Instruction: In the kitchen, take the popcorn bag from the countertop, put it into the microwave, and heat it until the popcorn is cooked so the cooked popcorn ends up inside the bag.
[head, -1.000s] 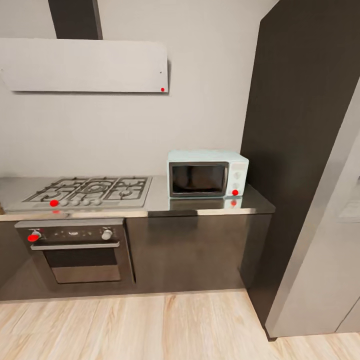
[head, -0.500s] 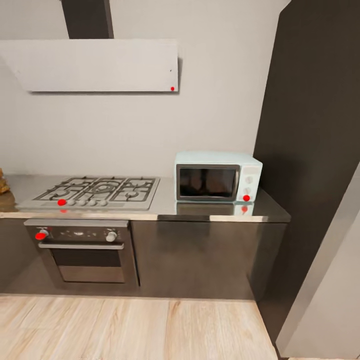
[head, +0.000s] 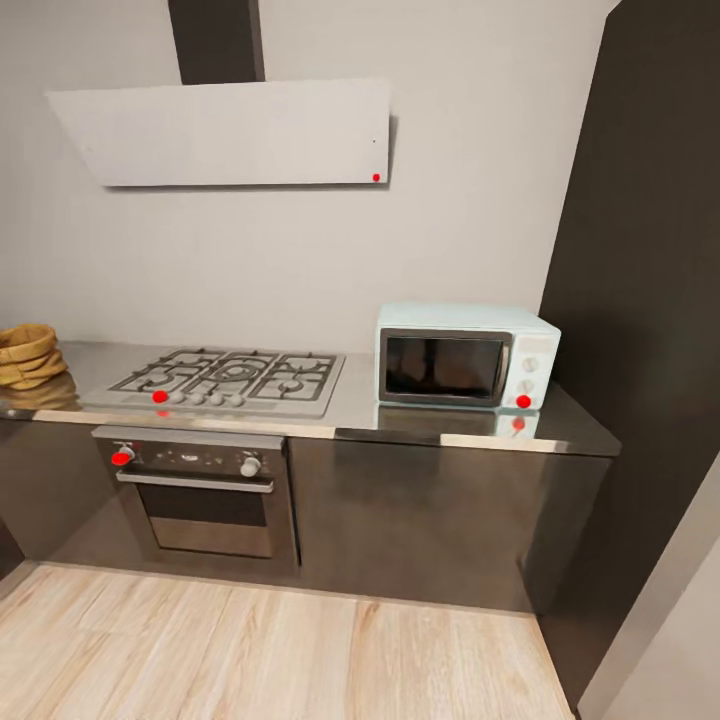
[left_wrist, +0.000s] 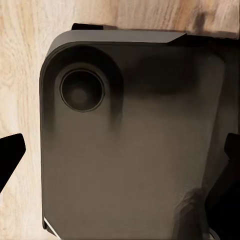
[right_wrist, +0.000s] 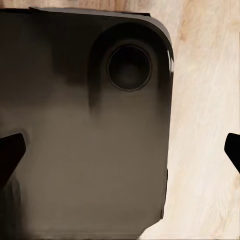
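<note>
Both arms' pincers spread wide and holding nothing, left pincer (left_wrist: 120, 155) and right pincer (right_wrist: 120, 150) over the robot's dark base (left_wrist: 130, 150) and wood floor (right_wrist: 205, 150), well apart from the bench (head: 440, 425), mint microwave (head: 466, 356) beside gas hob (head: 235, 378), popcorn bag (head: 28, 354) at its far end.

Grey countertop (head: 455, 428) with the things resting on it

The long reflective worktop is seen above dark cabinet fronts. At its right part the microwave (head: 466, 355) is placed, its dark door closed (a faint reflection of it is seen on the surface in front). A gas hob (head: 233, 379) is set into the middle. At the far left end a mustard-tan popcorn bag (head: 27, 354) is standing, partly cut by the picture edge.
</note>
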